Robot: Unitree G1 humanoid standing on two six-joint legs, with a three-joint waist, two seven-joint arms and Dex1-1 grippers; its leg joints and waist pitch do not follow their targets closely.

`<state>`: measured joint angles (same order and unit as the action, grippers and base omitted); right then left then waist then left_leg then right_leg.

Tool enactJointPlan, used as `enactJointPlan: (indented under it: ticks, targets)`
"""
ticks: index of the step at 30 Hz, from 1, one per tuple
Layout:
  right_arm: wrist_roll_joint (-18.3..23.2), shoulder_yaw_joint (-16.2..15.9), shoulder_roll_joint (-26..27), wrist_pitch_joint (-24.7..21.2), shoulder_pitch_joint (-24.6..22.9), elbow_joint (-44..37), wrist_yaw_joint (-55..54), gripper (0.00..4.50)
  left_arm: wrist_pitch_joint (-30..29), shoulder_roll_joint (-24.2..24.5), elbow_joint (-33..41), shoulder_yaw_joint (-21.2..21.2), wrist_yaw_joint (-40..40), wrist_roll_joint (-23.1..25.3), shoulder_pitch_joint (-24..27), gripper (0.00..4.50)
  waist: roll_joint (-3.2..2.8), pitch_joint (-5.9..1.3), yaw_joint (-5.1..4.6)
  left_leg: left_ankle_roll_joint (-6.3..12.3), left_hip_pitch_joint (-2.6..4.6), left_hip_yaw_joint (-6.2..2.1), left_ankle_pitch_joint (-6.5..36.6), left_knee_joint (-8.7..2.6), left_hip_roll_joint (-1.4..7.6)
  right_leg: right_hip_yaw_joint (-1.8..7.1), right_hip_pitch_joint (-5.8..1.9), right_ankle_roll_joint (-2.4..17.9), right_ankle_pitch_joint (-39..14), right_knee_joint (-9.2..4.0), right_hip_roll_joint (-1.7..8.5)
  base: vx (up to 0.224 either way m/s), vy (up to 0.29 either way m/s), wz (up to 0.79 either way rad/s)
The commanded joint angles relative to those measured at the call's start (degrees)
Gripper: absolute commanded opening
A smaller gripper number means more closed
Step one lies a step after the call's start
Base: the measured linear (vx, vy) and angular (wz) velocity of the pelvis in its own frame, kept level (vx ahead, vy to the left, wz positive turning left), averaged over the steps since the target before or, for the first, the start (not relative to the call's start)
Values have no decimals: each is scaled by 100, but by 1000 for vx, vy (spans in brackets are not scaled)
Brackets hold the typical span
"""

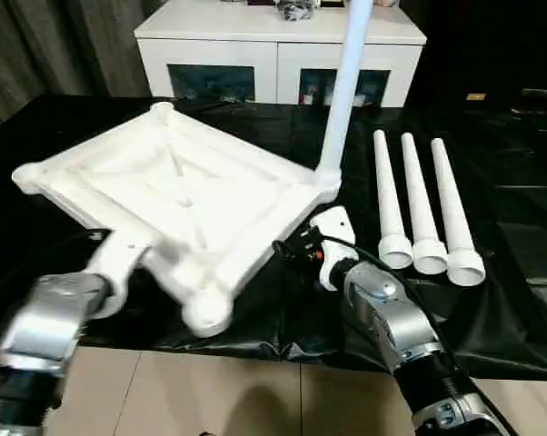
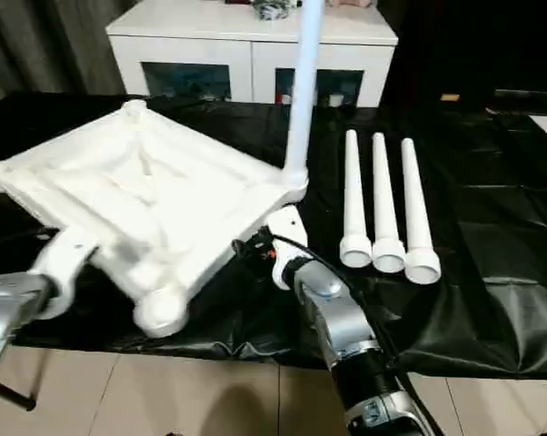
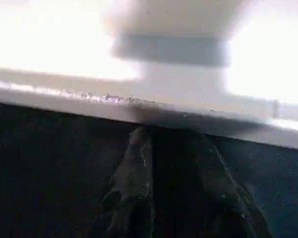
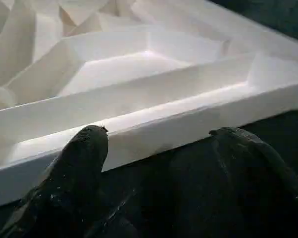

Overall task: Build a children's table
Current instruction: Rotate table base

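While the right gripper [image 4: 159, 148] gapes, the left gripper [image 3: 173, 148] seemingly pinches the table top [image 1: 178, 195].

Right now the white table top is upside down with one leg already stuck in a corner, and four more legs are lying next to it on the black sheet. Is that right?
Not quite: three loose legs, not four, lie beside the upside-down table top on the black sheet. The left eye view shows them, and the one leg standing in a corner.

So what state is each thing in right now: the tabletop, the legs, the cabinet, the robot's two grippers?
Tabletop: upside down, tilted, ribs showing.
Fitted leg: standing in a corner socket.
Three loose legs: lying side by side on the black sheet.
Cabinet: doors closed.
Left gripper: at the tabletop's rim.
Right gripper: open, at the rim.
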<state>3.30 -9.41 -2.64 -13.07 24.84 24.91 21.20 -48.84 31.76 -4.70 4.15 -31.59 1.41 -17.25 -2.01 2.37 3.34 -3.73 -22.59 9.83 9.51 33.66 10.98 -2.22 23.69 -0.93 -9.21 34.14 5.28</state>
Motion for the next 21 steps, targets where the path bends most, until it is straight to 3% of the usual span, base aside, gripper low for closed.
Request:
enactJointPlan:
  ticks: [1,5,13,14,15,18,21]
  targets:
    - [-47,-20,-1,36,63,-5,39,372,88,-182,108,146,74,-27,-191,106,-103,-342,-46,-302,173,-44,2165,-484,107,138,-174,994,-1351,-383,143,0,0,0]
    - [-60,-20,-15,52,70,-5,43,372,273,-533,-57,258,175,-52,-376,106,-102,-352,-44,-262,139,-45,1968,-475,100,132,-209,1012,-1206,-367,148,0,0,0]
    - [-55,179,-160,-17,49,-331,-73,372,857,-1054,-559,465,455,60,-682,106,-83,-369,-49,-185,136,-35,1830,-448,93,124,-232,1023,-1081,-376,142,0,0,0]
    - [-48,233,-227,-84,8,-567,-71,372,1125,-1179,-686,491,558,101,-728,106,-116,-369,-44,-187,134,-43,1802,-453,99,122,-238,1019,-1055,-366,145,0,0,0]
    - [-38,258,-255,-120,-12,-681,-70,372,1282,-1234,-751,506,615,120,-748,106,-88,-367,-45,-164,145,-35,1823,-443,99,122,-233,972,-1069,-388,132,0,0,0]
    - [-26,311,-352,-224,-42,-1007,-81,372,1497,-1390,-872,556,675,112,-789,106,-121,-375,-30,-160,138,-41,1770,-445,103,120,-242,963,-1013,-371,141,0,0,0]
    - [-20,378,-448,-347,-5,-1277,-129,372,1755,-1599,-1056,640,752,136,-846,106,-106,-367,-28,-156,143,-34,1840,-443,96,120,-231,962,-1103,-398,133,0,0,0]
